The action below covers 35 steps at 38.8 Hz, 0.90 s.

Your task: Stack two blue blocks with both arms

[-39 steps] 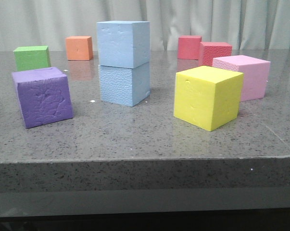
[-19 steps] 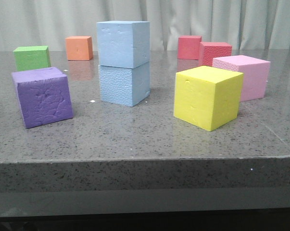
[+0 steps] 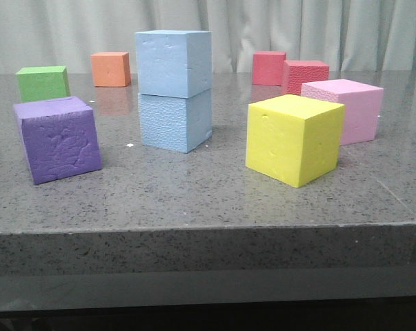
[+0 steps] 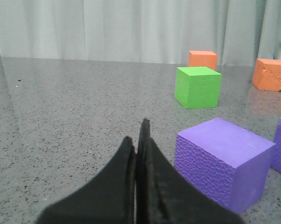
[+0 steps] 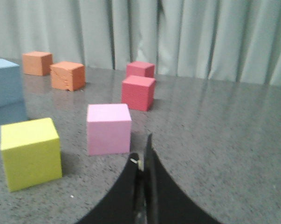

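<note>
Broadly, the grey bench (image 3: pixel 194 200) is seen carrying the two blue blocks, the upper blue block (image 3: pixel 173 62) set squarely on the lower blue block (image 3: pixel 174 121), with the yellow cube (image 3: pixel 294 138) at their 4 o'clock and the purple cube (image 3: pixel 58 138) at 8 o'clock. The left hand (image 4: pixel 139 140) and right hand (image 5: pixel 142 156) are each pressed closed on nothing, well apart from the stack.

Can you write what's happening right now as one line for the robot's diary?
stage: stack built | top blue block on bottom blue block | left pincer shut, empty | right pincer shut, empty | both clear of stack
</note>
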Tool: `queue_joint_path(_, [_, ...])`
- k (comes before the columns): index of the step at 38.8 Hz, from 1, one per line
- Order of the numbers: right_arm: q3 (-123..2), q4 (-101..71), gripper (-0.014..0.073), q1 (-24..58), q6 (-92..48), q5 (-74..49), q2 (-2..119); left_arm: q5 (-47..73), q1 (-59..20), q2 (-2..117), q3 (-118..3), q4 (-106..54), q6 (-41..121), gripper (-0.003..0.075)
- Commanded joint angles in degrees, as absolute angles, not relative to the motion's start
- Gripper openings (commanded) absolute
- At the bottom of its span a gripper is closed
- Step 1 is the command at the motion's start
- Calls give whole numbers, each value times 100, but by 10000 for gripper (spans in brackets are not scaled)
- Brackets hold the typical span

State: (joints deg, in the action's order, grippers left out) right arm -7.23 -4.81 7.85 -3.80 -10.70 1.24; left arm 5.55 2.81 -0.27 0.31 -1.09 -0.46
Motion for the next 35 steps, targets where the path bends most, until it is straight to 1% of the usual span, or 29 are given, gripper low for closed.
queue_joint_path(1, [-656,-562,-66,461,-386,-762,79,73,287,-127,45,-162,-61,-20])
queue_joint_path(5, [-461,-580,-66,259,-386,-1067,-43,73,287,-127,45,-162,-61,-20])
queue_joint_path(8, [-272,-591,-66,219,-386,-1075,-131,73,287,-127,45,-162,-61,-20])
queue_joint_path(15, [143,-640,-66,219,-386,-641,-165,73,287,-127,45,-162,-61,-20])
queue_joint_path(35, [124,-645,-66,219,-386,-687,-165,73,287,-127,45,-162,-61,-20])
